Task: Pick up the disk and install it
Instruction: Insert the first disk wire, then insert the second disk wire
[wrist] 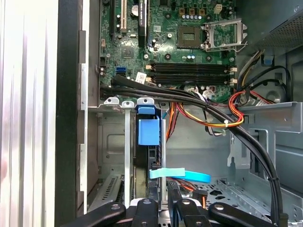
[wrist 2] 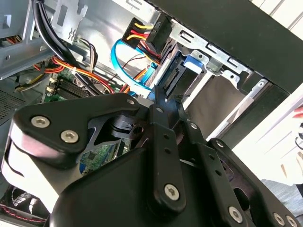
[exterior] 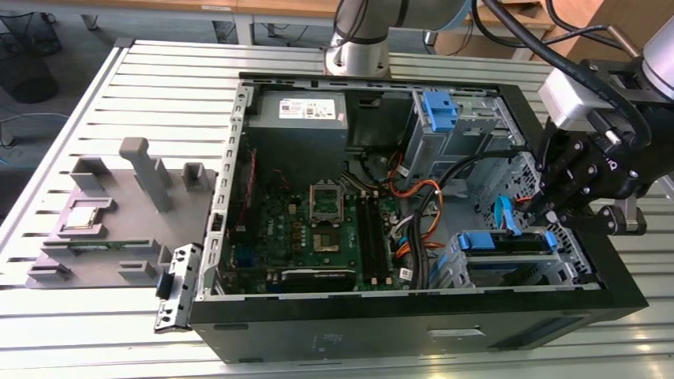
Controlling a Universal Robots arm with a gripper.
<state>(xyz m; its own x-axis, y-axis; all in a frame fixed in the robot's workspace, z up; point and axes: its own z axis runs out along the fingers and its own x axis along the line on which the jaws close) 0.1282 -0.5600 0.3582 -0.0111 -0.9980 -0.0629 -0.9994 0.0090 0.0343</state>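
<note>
The disk [exterior: 506,242], in its bright blue frame, sits on edge in the drive bay at the near right corner of the open computer case [exterior: 421,332]. My gripper [exterior: 542,215] hangs just above the disk's right end in the exterior view, beside a light blue cable [exterior: 503,213]. In the first wrist view the blue frame [wrist: 147,131] stands in the bay slot beyond my gripper [wrist: 168,191]. In the second wrist view my gripper [wrist 2: 163,92] points at the frame [wrist 2: 191,61]. Its fingers are slightly open, with nothing visible between them.
A second blue bracket [exterior: 437,106] sits in the upper bay. Black, orange and red cables [wrist: 208,111] run over the motherboard [exterior: 316,221] toward the bays. A grey fixture tray [exterior: 116,213] with a small silver chip [exterior: 87,215] lies on the slatted table at the exterior view's left.
</note>
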